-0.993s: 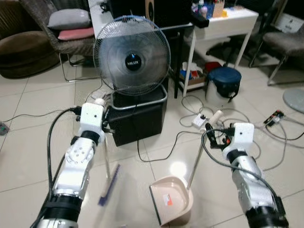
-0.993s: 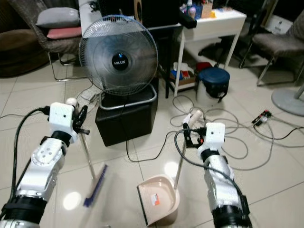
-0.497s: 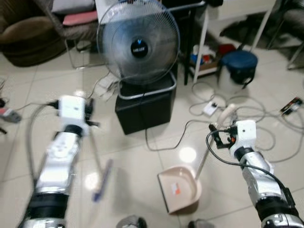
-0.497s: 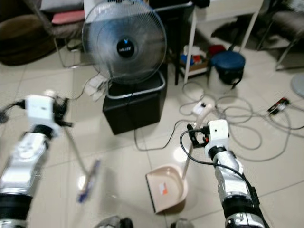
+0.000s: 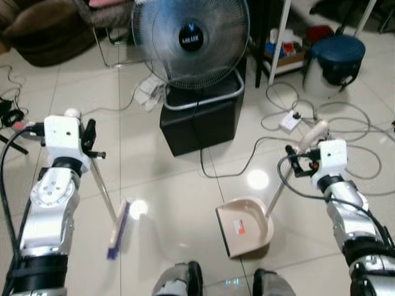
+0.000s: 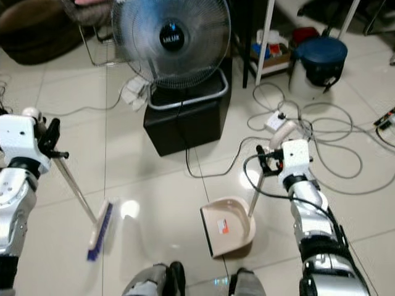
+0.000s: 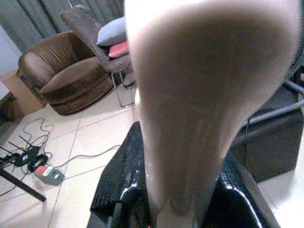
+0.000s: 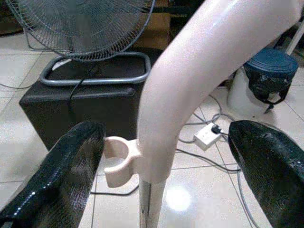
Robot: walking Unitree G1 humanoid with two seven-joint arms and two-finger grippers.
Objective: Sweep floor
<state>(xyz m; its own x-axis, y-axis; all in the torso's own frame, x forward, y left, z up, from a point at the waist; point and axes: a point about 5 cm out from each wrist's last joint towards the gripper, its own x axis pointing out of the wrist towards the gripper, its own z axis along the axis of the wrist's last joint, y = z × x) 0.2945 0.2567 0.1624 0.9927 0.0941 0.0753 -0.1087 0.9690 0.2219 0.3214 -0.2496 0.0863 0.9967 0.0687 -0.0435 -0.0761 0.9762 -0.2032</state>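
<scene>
From the left eye, the left gripper (image 5: 91, 137) is closed on the pale handle of the broom (image 5: 117, 221), whose shaft slants down to a blue brush head resting on the tiled floor (image 5: 179, 203). The right gripper (image 5: 301, 165) is at the curved top of the dustpan (image 5: 244, 226) handle; the pink pan sits on the floor between the arms, just ahead of the robot's feet. Behind stand a fan (image 5: 190, 40) on a black box (image 5: 200, 120), a blue bin (image 5: 336, 54) and loose cables (image 5: 321, 120).

From the right eye, the same layout: broom head (image 6: 100, 229) at left, dustpan (image 6: 228, 225) at centre.

In the left wrist view, the black fingers (image 7: 121, 185) clamp the broom handle (image 7: 199, 95), with a brown armchair (image 7: 66, 83) beyond.

In the right wrist view, the fingers (image 8: 61, 166) stand wide apart on either side of the dustpan handle (image 8: 190, 80), not touching it
</scene>
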